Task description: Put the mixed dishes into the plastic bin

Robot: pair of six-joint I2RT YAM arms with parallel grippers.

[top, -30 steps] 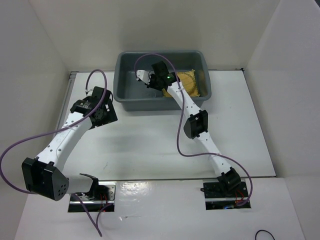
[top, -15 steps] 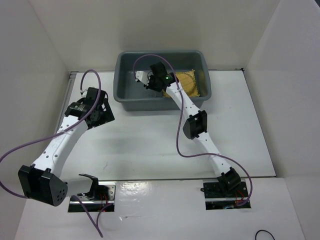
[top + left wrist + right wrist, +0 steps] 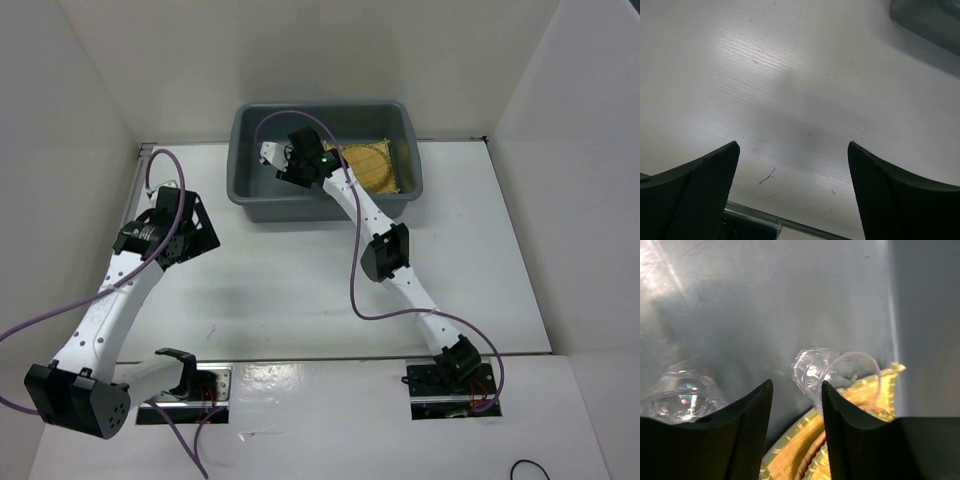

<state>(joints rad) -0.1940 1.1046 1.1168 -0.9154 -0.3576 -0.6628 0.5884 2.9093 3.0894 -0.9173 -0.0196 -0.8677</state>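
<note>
The yellow woven mat point(image 3: 372, 165) and two clear plastic cups point(image 3: 840, 372) are lying inside the large dark grey plastic bin point(image 3: 300, 205), so the task is looking nearly finished, the right tool point(image 3: 796, 390) hovering narrow and empty there, the left tool point(image 3: 792, 147) hanging wide and empty over the white bench point(image 3: 790, 75).

Woven mat point(image 3: 374, 166) in bin point(image 3: 282, 209), right end

You get bright, even overhead light; glare streaks the bin point(image 3: 765, 290) wall, and a soft shadow lies on the table point(image 3: 790, 75).
</note>
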